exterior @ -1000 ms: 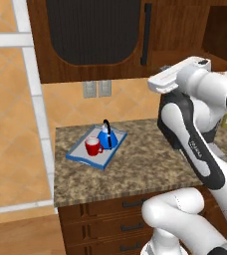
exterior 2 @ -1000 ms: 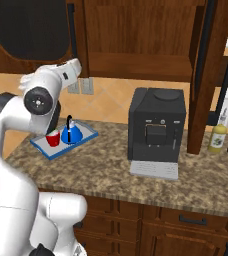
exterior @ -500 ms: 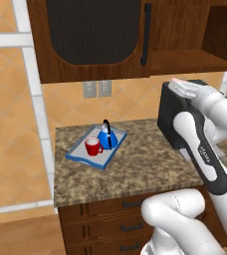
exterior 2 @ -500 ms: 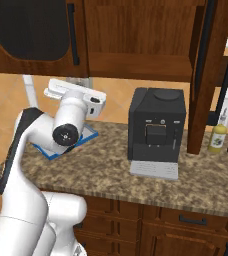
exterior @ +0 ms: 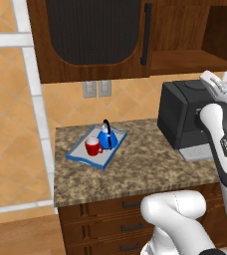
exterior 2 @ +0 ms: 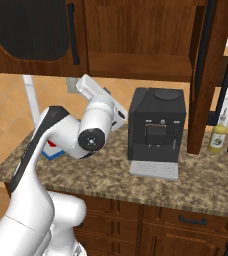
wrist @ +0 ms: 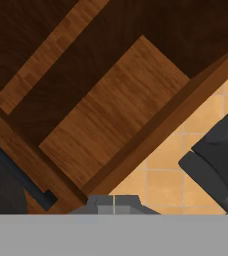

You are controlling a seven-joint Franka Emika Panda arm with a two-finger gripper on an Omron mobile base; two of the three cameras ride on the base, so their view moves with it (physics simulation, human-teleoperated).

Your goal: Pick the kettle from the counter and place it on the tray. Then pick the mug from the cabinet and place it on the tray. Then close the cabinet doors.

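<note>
kitchen wall of tan tile behind a speckled table [exterior: 135, 169]. kettle [exterior: 107, 138] and mug [exterior: 92, 146] both stand on the tray [exterior: 80, 154], just beside each other, so the step in hand is judged to be closing the doors. left door [exterior: 93, 32] looks shut against the cabinet [exterior 2: 136, 30]; right door [exterior 2: 206, 75] stands swung out, edge-on, past the coffee machine [exterior 2: 156, 127]. arm raised in front of the open shelf [wrist: 111, 110]; claw state cannot be told. to do it well: bring the claw behind the open door's outer face, clear of the machine, and push in a steady arc about the hinge until flush.
</note>
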